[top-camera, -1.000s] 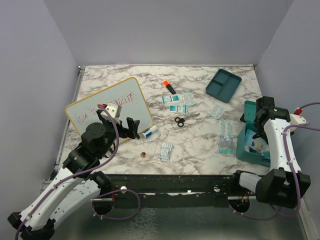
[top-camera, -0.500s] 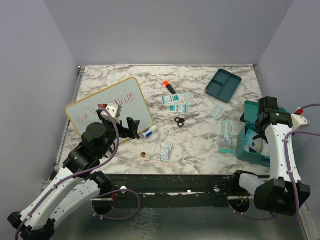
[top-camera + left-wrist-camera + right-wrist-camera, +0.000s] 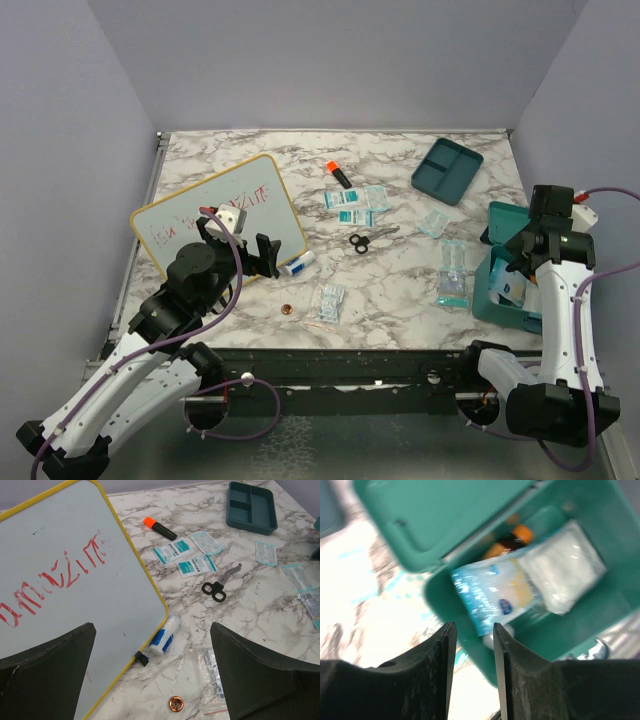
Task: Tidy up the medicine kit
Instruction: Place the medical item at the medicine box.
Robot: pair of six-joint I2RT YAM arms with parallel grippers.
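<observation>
Above the near corner of the whiteboard (image 3: 215, 215), the left gripper (image 3: 262, 252) hangs with its jaws spread wide and empty; its fingers cut off the lower corners of the wrist view. The tray insert (image 3: 447, 170) lies far right. The medicine kit (image 3: 490, 290) sits open at the table's right edge, partly hidden beneath the right gripper (image 3: 471, 630), whose jaws are narrowly parted and hold nothing. The contents are blurred.

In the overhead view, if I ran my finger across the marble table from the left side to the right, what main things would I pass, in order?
Yellow-framed whiteboard → white tube → scissors → teal tray insert → open teal case. The small packets are left out because their places overlap.
</observation>
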